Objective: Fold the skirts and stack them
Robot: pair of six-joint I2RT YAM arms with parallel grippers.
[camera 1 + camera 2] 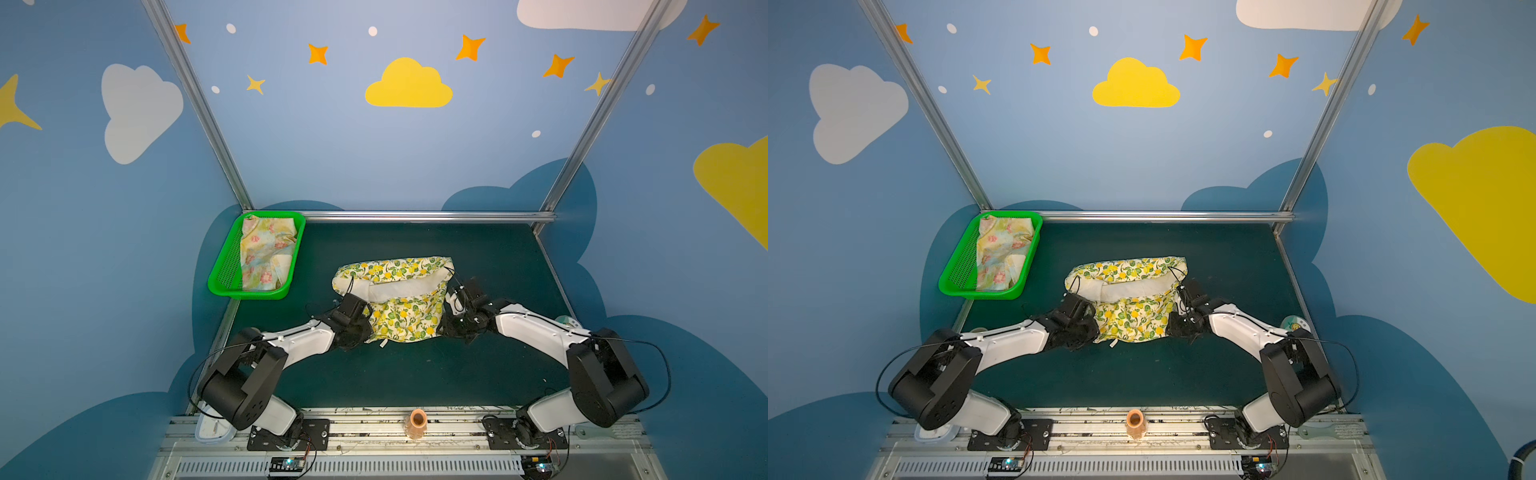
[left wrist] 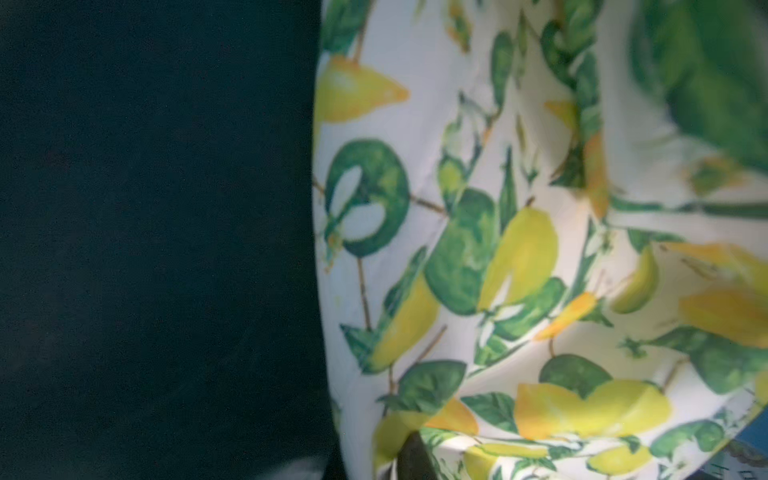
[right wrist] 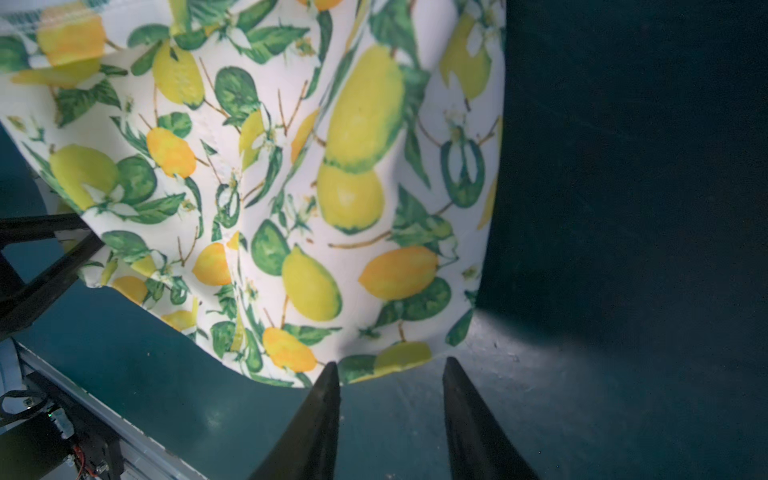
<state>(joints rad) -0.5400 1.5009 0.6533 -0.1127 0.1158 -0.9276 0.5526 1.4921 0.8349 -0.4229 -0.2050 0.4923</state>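
Cream lemon skirt lay on the mat, first fold in hand; flowered skirt lay in the basket. Right gripper fingers stood apart at the hem; left gripper state could not be determined. Next move probably called for pinching both corners.

Green basket sits at far-left corner of dark green tabletop. Peach tube stands on front rail, centre. Blue walls w/ clouds, stars.

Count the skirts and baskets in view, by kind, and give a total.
Skirts: 2 (lemon skirt on the mat, floral skirt in the basket)
Baskets: 1 (green basket)
Total: 3
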